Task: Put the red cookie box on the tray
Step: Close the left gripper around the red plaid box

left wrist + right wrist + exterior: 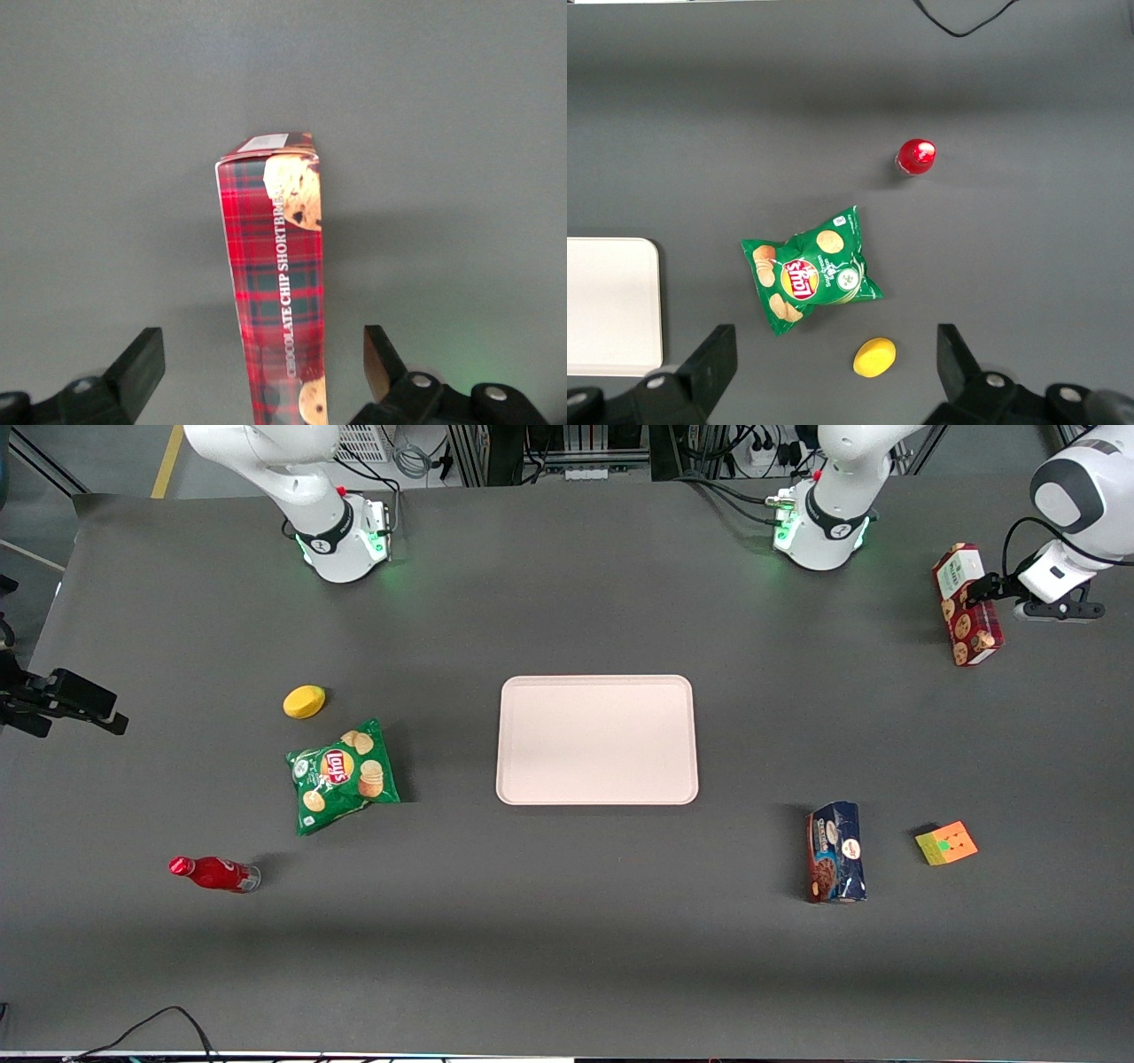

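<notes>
The red cookie box [966, 607] lies on the dark table at the working arm's end, farther from the front camera than the tray [596, 740]. It is a long slim carton in red plaid with cookie pictures and a white label at one end. My left gripper [1019, 599] hovers over it. In the left wrist view the gripper [261, 341] is open, and the box [279, 266] runs lengthwise between the two black fingers [142, 363] with a gap on each side. The pale pinkish tray sits bare in the table's middle.
A dark blue cookie package [835, 852] and a colour cube [946, 843] lie nearer the front camera at the working arm's end. Toward the parked arm's end are a green chip bag [344, 775], a yellow lemon [304, 701] and a red bottle [213, 873].
</notes>
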Tool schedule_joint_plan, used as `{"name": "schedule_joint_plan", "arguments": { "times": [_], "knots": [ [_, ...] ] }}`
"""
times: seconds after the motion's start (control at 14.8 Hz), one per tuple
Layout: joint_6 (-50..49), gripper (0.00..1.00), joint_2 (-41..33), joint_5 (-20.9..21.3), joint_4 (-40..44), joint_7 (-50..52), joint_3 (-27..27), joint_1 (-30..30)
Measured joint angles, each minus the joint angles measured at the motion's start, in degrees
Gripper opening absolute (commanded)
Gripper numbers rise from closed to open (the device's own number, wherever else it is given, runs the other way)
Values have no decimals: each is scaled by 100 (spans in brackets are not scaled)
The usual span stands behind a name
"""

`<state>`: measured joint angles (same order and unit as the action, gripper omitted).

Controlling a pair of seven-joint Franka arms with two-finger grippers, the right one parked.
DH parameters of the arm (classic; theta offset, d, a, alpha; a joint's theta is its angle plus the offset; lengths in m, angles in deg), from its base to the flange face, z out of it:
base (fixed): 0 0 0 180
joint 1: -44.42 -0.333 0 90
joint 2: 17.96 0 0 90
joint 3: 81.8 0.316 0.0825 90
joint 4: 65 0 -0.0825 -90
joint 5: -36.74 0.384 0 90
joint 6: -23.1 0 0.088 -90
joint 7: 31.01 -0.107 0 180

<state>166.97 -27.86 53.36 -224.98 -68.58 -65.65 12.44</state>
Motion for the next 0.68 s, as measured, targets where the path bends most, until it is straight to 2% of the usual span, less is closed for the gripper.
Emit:
{"name": "schedule_joint_plan", "arguments": {
  "times": [0.14, 0.27, 0.54, 0.68],
  "knots": [
    [258, 100, 257, 0, -4, 0, 40, -3],
    [471, 93, 500, 0, -19, 0, 64, -6],
    [805, 53, 755, 0, -143, 2, 174, -49],
    [808, 36, 755, 0, -143, 19, 178, -57]
  ]
}}
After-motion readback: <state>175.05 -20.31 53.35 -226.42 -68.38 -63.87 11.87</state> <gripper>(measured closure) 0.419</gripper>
